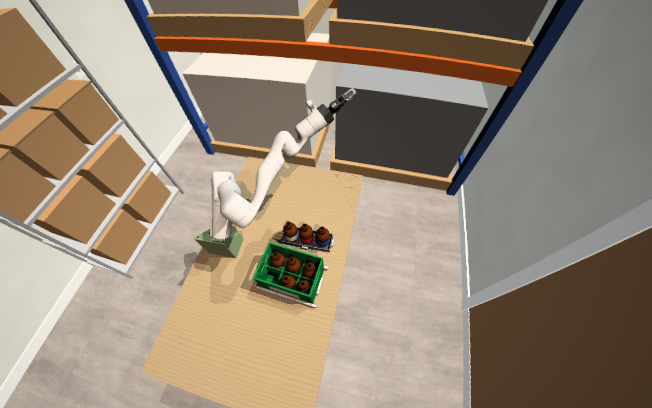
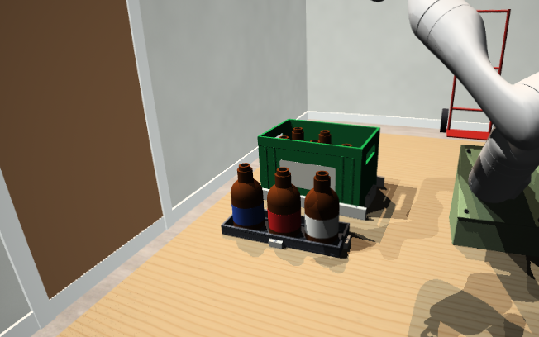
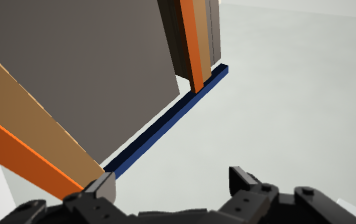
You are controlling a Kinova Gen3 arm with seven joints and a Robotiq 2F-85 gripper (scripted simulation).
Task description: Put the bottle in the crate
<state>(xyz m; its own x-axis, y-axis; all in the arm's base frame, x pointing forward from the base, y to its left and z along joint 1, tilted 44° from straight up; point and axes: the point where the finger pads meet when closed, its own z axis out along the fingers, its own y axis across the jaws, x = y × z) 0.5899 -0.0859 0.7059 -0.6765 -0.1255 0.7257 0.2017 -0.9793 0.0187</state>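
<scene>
— So, what stood nearest in the exterior view?

— A dark, shallow tray (image 2: pixel 248 234) on the wooden table (image 2: pixel 207 297), carrying three brown bottles upright in a row. Each had a rounded shoulder, a short neck and an open mouth. They differed only in the label band: the blue-banded bottle (image 2: pixel 247 198), the red-banded bottle (image 2: pixel 283 204) in the middle and the white-banded bottle (image 2: pixel 321 209).

— And behind them?

— The green crate (image 2: pixel 355 165) stood just behind the tray, close but apart from it. It had a pale panel on its near wall and a handle slot in the side. From the top view, five brown bottles filled its compartments, and one slot (image 1: pixel 273 276) at the corner showed only green floor.

— Where was the arm?

— Its white links rose from a green pedestal (image 2: pixel 463 223) at the table's edge and reached up and away, toward the blue-framed pallet rack (image 1: pixel 172 75).

— The gripper?

— The gripper (image 1: pixel 346 97) was high above the table's far end, well apart from tray and crate, pointing at the rack. Its fingers were spread fully wide with nothing between them.
</scene>
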